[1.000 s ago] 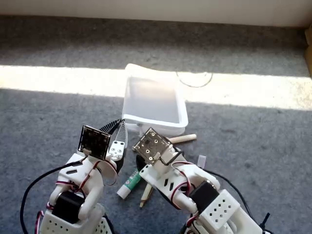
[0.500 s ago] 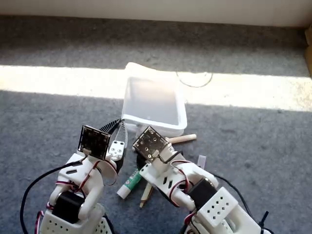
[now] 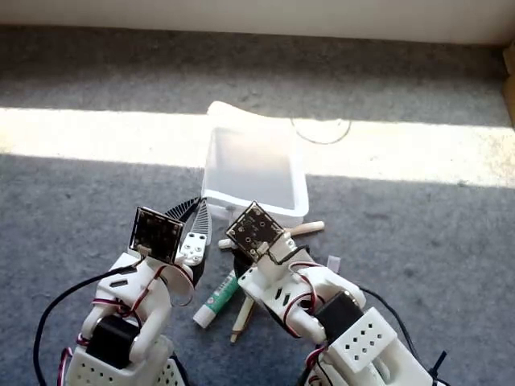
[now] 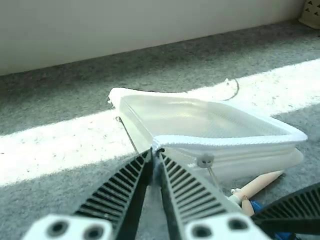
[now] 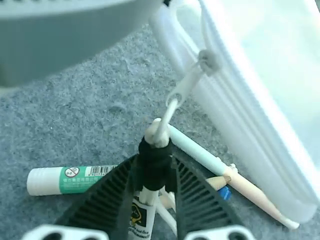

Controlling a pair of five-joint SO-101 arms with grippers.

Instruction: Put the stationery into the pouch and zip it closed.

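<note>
Pinching one corner of the single see-through pouch (image 4: pixel 200 117) with the left gripper (image 4: pixel 156 156), jaws squeezed tight on the edge, right by the one zipper pull (image 4: pixel 204 161). Clamping the zipper pull's cord in the right gripper (image 5: pixel 154 161), narrow grip, tip pointing toward the pouch's long side. Counting four more bits lying on the grey carpet (image 3: pixel 418 265) near the pouch: one green glue stick (image 5: pixel 75 178), one mint-and-cream pen (image 5: pixel 210 161), one wooden pencil (image 3: pixel 239 322), one small pale block. Also spotting something small and blue by the pencil tip, not managing to tell what.
</note>
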